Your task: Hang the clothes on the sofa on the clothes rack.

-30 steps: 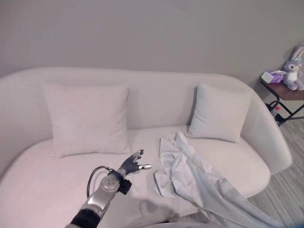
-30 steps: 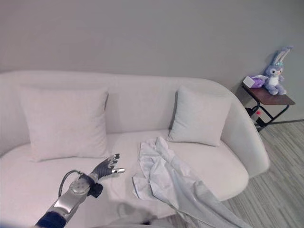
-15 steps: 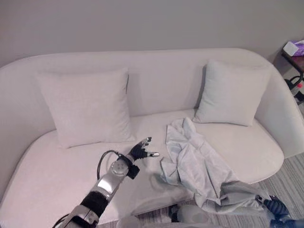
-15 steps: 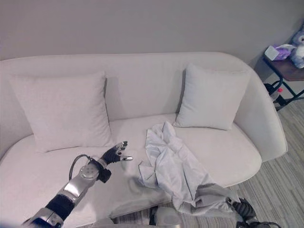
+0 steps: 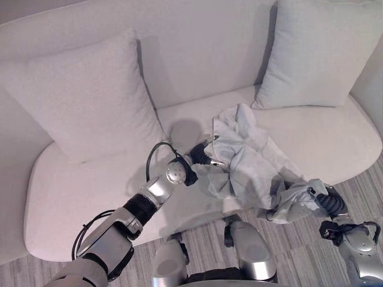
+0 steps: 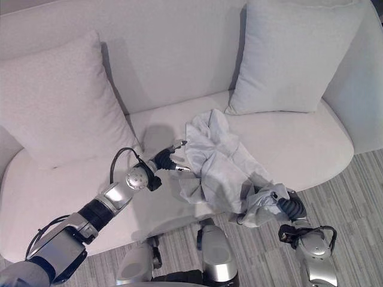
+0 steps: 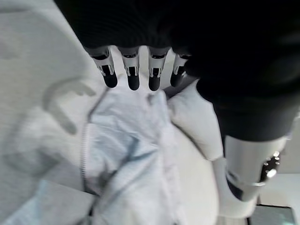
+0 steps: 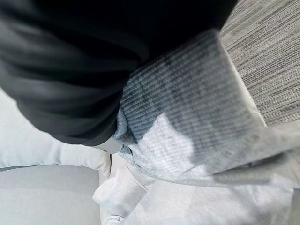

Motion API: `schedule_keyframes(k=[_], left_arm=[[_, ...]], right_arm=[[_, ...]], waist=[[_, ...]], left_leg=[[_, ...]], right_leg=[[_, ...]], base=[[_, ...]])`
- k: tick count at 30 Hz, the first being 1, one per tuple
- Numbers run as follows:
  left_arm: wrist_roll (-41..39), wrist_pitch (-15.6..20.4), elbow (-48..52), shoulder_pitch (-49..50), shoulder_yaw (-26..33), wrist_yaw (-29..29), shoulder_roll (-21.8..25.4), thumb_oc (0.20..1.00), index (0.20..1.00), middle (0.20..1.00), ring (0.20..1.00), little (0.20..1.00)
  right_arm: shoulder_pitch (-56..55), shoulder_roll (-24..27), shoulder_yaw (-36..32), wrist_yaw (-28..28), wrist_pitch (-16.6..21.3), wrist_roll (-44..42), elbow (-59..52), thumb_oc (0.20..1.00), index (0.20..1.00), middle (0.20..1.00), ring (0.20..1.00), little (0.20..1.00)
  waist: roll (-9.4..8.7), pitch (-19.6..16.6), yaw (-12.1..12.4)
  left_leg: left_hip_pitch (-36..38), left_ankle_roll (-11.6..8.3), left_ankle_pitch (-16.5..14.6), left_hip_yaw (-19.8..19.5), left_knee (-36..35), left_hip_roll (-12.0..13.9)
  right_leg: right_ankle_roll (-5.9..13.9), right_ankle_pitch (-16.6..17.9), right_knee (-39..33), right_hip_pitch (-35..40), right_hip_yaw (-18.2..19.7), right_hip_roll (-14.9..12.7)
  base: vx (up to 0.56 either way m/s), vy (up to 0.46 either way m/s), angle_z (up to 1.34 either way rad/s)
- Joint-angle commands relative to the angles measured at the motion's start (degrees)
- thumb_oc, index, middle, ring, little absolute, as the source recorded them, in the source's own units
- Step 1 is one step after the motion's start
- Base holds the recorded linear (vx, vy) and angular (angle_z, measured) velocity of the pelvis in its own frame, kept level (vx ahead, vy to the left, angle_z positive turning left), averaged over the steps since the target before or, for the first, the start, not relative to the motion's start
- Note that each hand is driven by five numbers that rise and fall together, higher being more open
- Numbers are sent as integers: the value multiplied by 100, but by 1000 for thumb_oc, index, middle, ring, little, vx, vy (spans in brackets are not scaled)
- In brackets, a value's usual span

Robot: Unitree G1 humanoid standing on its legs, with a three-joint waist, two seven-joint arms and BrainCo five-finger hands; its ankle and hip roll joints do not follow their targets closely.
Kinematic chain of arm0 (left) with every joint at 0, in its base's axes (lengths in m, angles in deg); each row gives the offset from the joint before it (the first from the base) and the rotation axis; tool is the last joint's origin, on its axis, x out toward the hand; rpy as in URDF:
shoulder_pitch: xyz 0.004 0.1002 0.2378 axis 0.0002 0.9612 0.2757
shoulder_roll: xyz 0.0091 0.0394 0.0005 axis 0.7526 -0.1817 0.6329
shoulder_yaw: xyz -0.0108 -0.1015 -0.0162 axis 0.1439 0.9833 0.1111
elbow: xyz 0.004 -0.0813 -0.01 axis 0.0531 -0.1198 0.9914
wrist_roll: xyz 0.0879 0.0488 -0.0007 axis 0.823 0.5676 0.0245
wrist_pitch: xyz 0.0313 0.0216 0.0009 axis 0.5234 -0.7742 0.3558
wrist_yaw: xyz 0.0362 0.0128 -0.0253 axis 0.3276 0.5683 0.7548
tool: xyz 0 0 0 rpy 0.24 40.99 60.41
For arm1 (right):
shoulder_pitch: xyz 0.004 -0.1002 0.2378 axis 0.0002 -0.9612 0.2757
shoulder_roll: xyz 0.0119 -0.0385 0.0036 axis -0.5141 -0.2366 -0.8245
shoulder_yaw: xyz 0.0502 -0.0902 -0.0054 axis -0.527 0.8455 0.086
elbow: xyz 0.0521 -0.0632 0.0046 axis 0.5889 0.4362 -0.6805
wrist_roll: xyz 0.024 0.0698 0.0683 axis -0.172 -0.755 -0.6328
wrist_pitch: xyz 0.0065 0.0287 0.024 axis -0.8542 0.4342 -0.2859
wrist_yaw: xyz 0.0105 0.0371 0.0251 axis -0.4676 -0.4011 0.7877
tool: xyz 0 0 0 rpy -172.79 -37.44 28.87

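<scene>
A pale grey-white garment [image 5: 245, 161] lies crumpled on the seat of the cream sofa [image 5: 335, 137], and one end trails over the front edge. My left hand [image 5: 200, 154] reaches across the seat with straight fingers [image 7: 133, 77], their tips at the garment's left edge [image 7: 131, 159]. It stays open and holds nothing. My right hand [image 5: 323, 202] sits low in front of the sofa, shut on the bunched end of the garment [image 6: 263, 203]. A ribbed cuff [image 8: 187, 140] of the cloth lies against that hand's dark cover.
A large cushion [image 5: 78, 101] leans on the sofa back to the left, and a second cushion [image 5: 323, 54] leans at the right. Grey striped floor [image 5: 371, 179] runs in front of the sofa.
The camera has tipped down and come closer to the seat. My left hand has moved right, up to the garment's edge. The trailing end is now bunched up at my right hand.
</scene>
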Motion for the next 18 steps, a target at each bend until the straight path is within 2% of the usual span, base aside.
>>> schedule_keyframes(k=[1,8,12,13,18], left_arm=[[391,356,-448,-445,-116,241,-53,1000,1000,1000,1000,1000],[677,434,-1406,-1016,-520,593,-84,1000,1000,1000,1000,1000],[747,445,-1841,-1338,-693,782,-264,1000,1000,1000,1000,1000],[732,469,-1975,-1463,-710,835,-404,1000,1000,1000,1000,1000],[697,484,-2199,-1795,-783,989,-587,1000,1000,1000,1000,1000]], right_arm=[[-225,357,-346,119,315,-288,-382,200,200,200,200,200],[-221,479,-134,126,351,-339,-730,200,200,200,200,200],[-243,538,-66,172,392,-310,-1019,200,200,200,200,200],[-209,570,-24,195,396,-253,-1096,200,200,200,200,200],[-99,707,96,221,418,-239,-1281,200,200,200,200,200]], waist=[[129,-164,-12],[216,-164,-81],[359,-164,-122],[443,-164,-149],[552,-164,-165]], left_leg=[[319,277,-9,-5,16,155],[-47,265,57,9,16,205],[-373,269,165,4,16,239],[-527,271,224,3,16,261],[-824,292,373,22,16,318]], right_leg=[[205,147,249,-713,173,-379],[226,151,325,-1170,181,-401],[238,138,404,-1562,184,-429],[233,128,463,-1745,189,-440],[242,96,567,-2137,237,-455]], base=[[-12,-74,5],[-14,-46,2],[-25,-59,-2],[-33,-54,1],[-18,-40,-2]])
